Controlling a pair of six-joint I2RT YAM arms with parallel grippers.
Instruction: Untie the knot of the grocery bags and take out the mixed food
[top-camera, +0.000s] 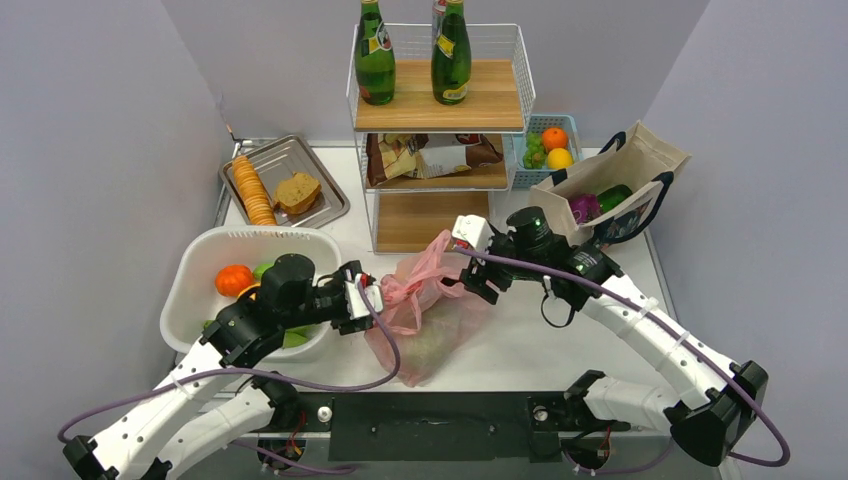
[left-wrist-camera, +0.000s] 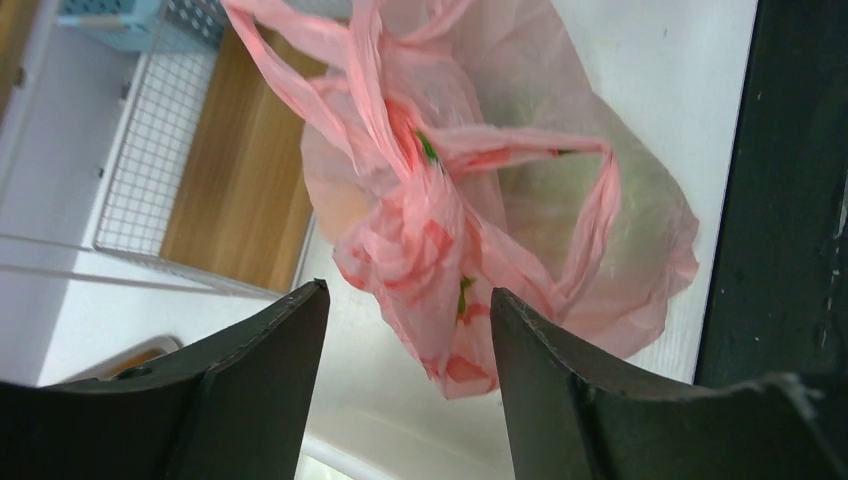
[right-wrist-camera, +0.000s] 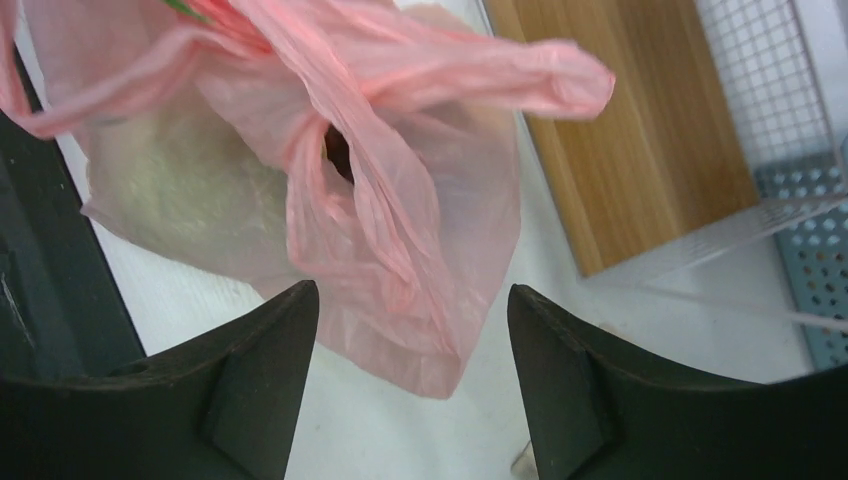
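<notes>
In the top view, you have the thin, translucent pink plastic carrier bag (top-camera: 445, 320) lying on the white table (top-camera: 560, 340), in front of the wire shelf with wooden boards (top-camera: 440, 215). Its knot (top-camera: 396, 290) — the bunched loop handles — sits at the bag's 10 o'clock. The left gripper (top-camera: 375, 298) is at the bag's 9 o'clock, just beside the knot. The right gripper (top-camera: 478, 287) is at its 2 o'clock, close against the plastic. The mixed food (top-camera: 432, 348) shows only as a dull greenish blur through the bag. A white plastic tub (top-camera: 200, 262) lies farther out at 9 o'clock, and a beige canvas tote (top-camera: 650, 155) at 2 o'clock.

In the left wrist view, your left gripper (left-wrist-camera: 408, 292) has its jaws well apart and grips nothing. The knot (left-wrist-camera: 405, 235) lies just ahead at 12 o'clock.

In the right wrist view, your right gripper (right-wrist-camera: 412, 290) is spread wide too — a fold of the bag (right-wrist-camera: 400, 300) hangs between the fingertips, but they are not closed on it.
</notes>
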